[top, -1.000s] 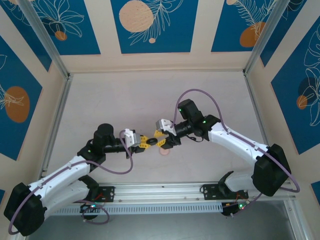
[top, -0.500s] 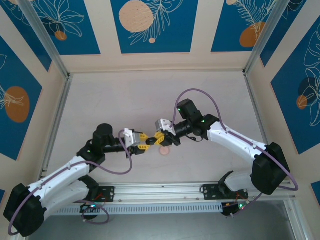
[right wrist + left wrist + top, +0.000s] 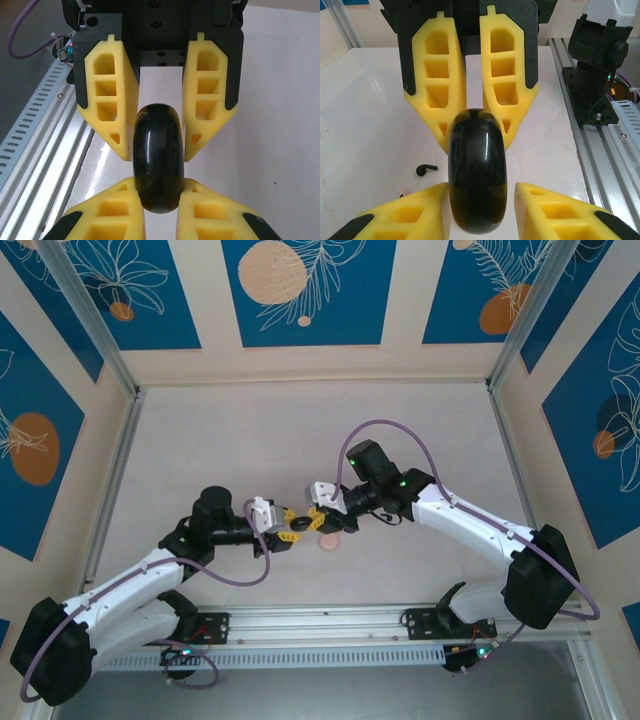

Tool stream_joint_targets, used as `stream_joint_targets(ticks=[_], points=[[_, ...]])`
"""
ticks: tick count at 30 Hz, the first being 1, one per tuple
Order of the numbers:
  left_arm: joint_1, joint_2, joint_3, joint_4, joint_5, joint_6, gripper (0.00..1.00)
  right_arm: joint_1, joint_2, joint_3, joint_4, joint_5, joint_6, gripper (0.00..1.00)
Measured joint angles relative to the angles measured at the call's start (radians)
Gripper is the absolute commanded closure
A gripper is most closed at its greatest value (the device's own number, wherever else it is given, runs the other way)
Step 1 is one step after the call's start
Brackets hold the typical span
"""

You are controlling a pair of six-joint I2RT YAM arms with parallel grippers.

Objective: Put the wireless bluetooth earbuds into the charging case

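Pale white surface (image 3: 260, 440), boxed in by cream walls with blue leaf-print panels (image 3: 300, 290), and both arms had met roughly in the middle of it. Everything centred on the black case (image 3: 158, 160), a round puck held on edge, up off the surface, between the two end effectors.

The right end effector (image 3: 160, 183) was clamped on the black case. In its own wrist cam both yellow fingers pressed against the case's two flat faces, with no daylight on either side. The left end effector (image 3: 481, 185) came at the same case from the opposite side with its fingers apart, just straddling it. From the left wrist cam there was a thin gap between the case and one finger, so it wasn't squeezing. Whether the case's lid was open I couldn't tell from these angles, since only the glossy rim showed.

As for the buds, one black earbud (image 3: 426, 169) lay on the surface, low and to the left of the black case in the left wrist cam, clear of all the fingers. A pale pink round case (image 3: 330, 542) sat flat on the surface just beside the black case, on the side toward the arm bases. Further that same way ran an aluminium rail (image 3: 320, 620), well apart from the black case.
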Motion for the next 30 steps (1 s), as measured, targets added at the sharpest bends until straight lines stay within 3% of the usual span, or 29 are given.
stream_joint_targets(ticks=[6,10,30], points=[[0.000,0.000,0.001,0.000,0.000,0.000,0.72,0.000,0.000,0.010,-0.013,0.000,-0.008,0.92],[0.000,0.000,0.001,0.000,0.000,0.000,0.67,0.000,0.000,0.010,-0.019,0.001,-0.011,0.92],[0.000,-0.002,0.001,0.000,0.000,-0.004,0.70,0.006,0.006,0.011,-0.023,0.009,-0.015,0.92]])
